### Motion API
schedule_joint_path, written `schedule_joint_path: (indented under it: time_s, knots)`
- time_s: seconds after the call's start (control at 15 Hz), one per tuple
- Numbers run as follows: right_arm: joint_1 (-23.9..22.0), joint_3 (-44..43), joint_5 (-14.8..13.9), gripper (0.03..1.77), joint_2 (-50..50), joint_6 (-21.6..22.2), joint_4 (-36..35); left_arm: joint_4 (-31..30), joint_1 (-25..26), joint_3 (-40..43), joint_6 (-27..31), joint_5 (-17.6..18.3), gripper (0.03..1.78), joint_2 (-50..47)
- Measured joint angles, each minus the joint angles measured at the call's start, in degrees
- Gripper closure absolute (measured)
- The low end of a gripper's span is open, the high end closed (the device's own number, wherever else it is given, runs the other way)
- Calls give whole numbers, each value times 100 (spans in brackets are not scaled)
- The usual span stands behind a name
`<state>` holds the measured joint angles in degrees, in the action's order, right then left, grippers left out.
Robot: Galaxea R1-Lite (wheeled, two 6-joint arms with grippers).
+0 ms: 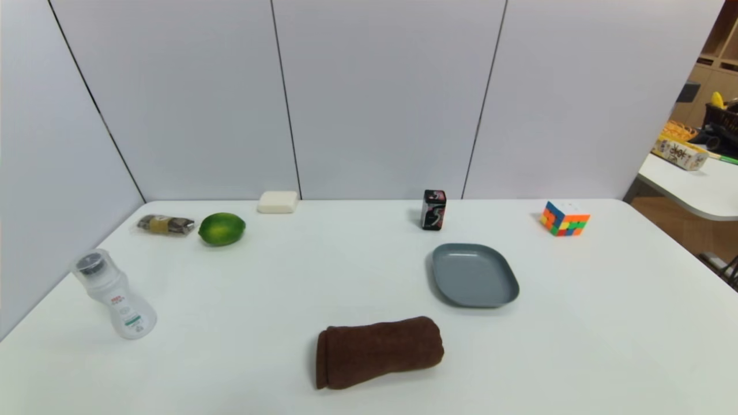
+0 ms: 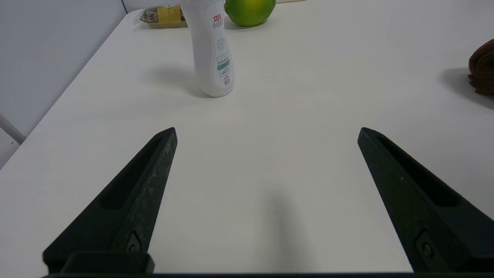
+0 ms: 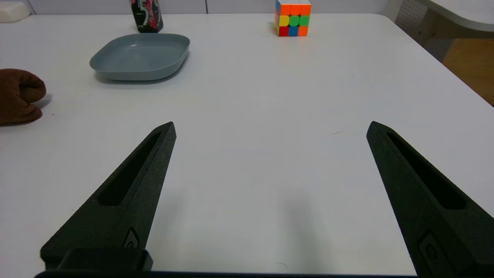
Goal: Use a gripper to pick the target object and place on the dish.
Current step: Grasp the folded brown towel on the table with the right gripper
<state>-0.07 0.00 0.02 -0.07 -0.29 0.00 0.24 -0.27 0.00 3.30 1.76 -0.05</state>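
Surface: white table (image 1: 605,323).
Left gripper (image 2: 267,130): jaws spread, nothing between.
Right gripper (image 3: 270,124): jaws spread; dark brown rolled terry towel (image 3: 17,95) and shallow grey-blue plastic dish (image 3: 141,56) lie well beyond them.

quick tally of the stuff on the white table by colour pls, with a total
white: 2, bottle and soap bar
green: 1, lime
brown: 1, rolled towel
grey-blue: 1, dish
black patterned: 1, small box
multicolour: 1, puzzle cube
clear-wrapped: 1, packet
total: 8

White table (image 1: 288,276) carries towel (image 1: 377,350), dish (image 1: 474,275), lime (image 1: 222,229).
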Motion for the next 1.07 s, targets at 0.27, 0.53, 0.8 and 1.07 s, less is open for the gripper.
schedule_joint_path:
  time_s: [0.27, 0.53, 0.8, 1.07]
  knots:
    - [-2, 0, 22, 9, 0, -45, 7, 2, 0, 0, 0, 0, 12, 0]
    - [-2, -137, 35, 9, 7, -69, 352, 2, 0, 0, 0, -2, 12, 0]
    - [21, -1133, 157, 9, 578, -50, 1033, 2, 0, 0, 0, 0, 12, 0]
    - [213, -2205, 438, 9, 1905, -221, 1295, 2, 0, 0, 2, -2, 12, 0]
